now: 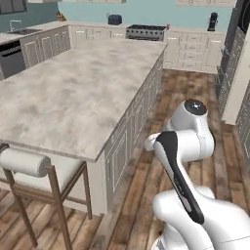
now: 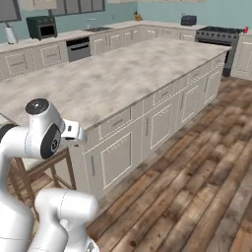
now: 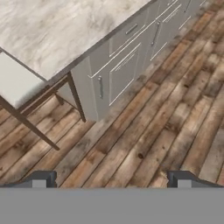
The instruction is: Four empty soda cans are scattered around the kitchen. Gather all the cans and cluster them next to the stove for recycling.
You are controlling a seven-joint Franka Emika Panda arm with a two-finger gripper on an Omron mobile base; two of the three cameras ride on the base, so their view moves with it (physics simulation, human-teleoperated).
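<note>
— What's closest?
— Gripper (image 3: 111,178), fingers spread wide and grasping nothing, pointed down at the plank floor (image 3: 153,131) beside the island (image 1: 73,93) and a stool (image 1: 34,168).
— And the cans?
— One red can (image 1: 168,27) stands on the far counter, just right of the stove (image 1: 146,32).

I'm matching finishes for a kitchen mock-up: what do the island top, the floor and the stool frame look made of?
Island top: beige veined stone or a laminate copy, matte, with cloudy marbling. Floor: wood planks, going by the mixed brown boards with grain and knots. Stool frame: brown, thin straight bars; wood or painted metal, hard to tell. Its seat is a pale cushion.
</note>
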